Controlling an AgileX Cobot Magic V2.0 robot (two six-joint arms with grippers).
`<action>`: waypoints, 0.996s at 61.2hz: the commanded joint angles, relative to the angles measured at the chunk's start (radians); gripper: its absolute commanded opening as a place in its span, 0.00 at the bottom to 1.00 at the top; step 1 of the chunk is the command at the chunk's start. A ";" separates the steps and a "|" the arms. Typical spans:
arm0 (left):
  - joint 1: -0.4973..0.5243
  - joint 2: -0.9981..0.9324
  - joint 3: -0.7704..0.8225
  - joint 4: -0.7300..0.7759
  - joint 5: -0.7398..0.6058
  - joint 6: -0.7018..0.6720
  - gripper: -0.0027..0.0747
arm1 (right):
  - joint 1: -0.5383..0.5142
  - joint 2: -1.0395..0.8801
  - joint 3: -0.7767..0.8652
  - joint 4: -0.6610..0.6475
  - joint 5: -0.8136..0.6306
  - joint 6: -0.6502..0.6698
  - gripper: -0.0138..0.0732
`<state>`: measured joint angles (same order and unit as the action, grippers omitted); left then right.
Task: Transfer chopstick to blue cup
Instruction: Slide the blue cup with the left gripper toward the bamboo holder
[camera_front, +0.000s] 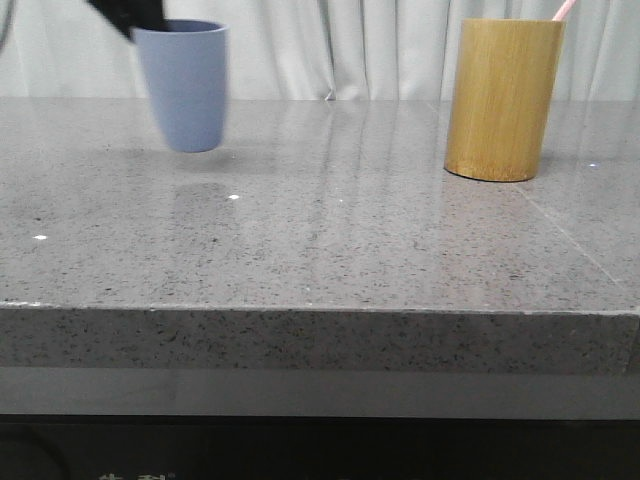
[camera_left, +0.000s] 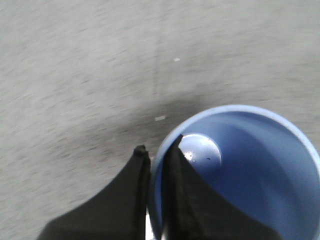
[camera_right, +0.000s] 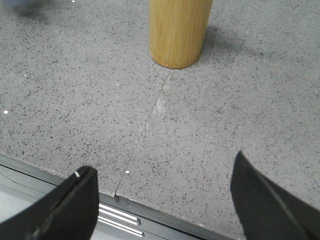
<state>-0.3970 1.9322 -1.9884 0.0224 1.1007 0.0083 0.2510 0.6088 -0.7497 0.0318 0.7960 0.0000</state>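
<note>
Chopstick (camera_front: 565, 9): pink tip protruded from holder (camera_front: 503, 98); likely light, stiff, slick; best pinched at the exposed tip. Cup (camera_front: 184, 85): well left of holder, rim pinched by left gripper (camera_left: 157, 153). Right gripper (camera_right: 165, 192): spread, empty, near table (camera_front: 330, 250) edge.

- The blue cup (camera_front: 184, 85) is a matte light blue-lavender; in the left wrist view its inside (camera_left: 240, 165) is a deeper blue with a pale rim.
- The bamboo-look cylinder (camera_front: 503, 98) is yellow-brown with fine vertical grain.
- The chopstick (camera_front: 564, 9) tip is pale pink.
- The table (camera_front: 330, 240) is speckled grey stone.
- The curtain (camera_front: 340, 50) is pale grey-white.
- The left gripper (camera_left: 157, 150) and right gripper (camera_right: 165, 200) fingers are black.
</note>
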 joint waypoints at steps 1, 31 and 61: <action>-0.072 -0.056 -0.039 -0.015 -0.073 0.001 0.01 | 0.000 0.007 -0.034 0.001 -0.053 -0.013 0.80; -0.157 0.044 -0.136 -0.015 -0.034 0.021 0.01 | 0.000 0.007 -0.034 0.001 -0.037 -0.013 0.80; -0.152 0.054 -0.162 -0.022 0.016 0.021 0.01 | 0.000 0.007 -0.034 0.001 -0.035 -0.013 0.80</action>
<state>-0.5496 2.0453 -2.1165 0.0099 1.1448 0.0329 0.2510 0.6088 -0.7497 0.0340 0.8215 0.0000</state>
